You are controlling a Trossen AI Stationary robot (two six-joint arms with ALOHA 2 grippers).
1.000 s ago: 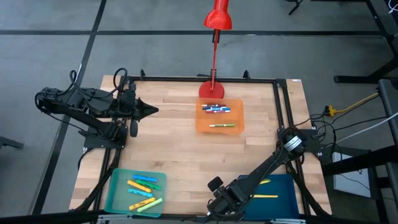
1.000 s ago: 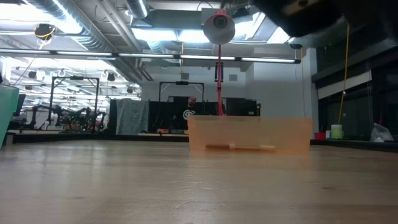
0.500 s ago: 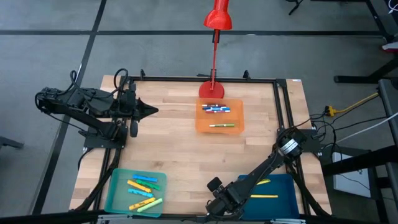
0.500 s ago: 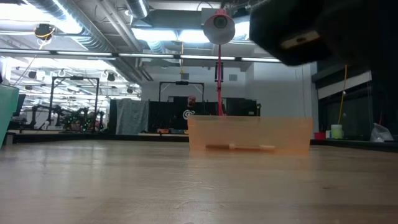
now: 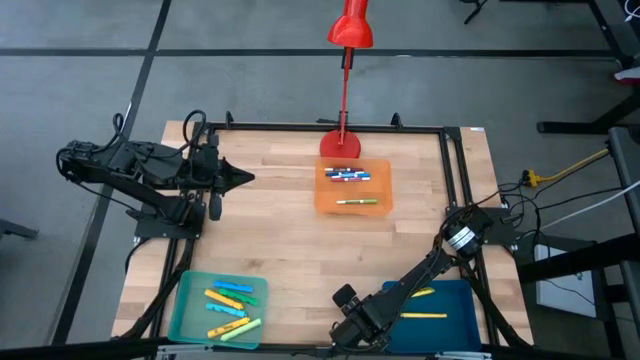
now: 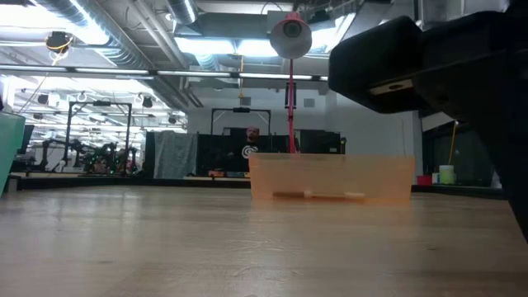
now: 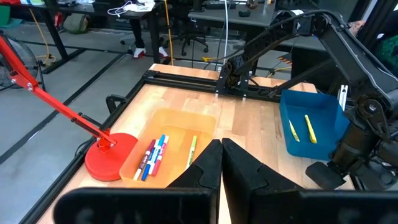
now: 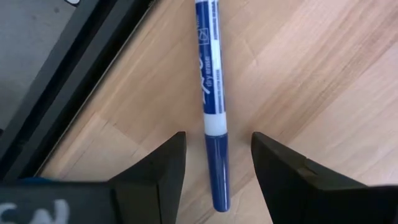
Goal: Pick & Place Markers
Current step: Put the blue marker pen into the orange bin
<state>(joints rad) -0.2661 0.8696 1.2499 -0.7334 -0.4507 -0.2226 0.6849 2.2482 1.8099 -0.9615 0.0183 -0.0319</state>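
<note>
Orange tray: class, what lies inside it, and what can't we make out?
Inside the translucent orange plastic tray: a cluster of blue and pink/red markers and one separate green marker. In the low view the tray's cloudy wall blurs them, so the cluster's exact count stays unclear.

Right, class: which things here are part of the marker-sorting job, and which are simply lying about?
Part of the job:
blue marker between the right gripper's open fingers
markers in the orange tray
markers in the teal tray
yellow markers in the blue tray

Lying about:
red desk lamp
left gripper, shut, waiting aside
</note>
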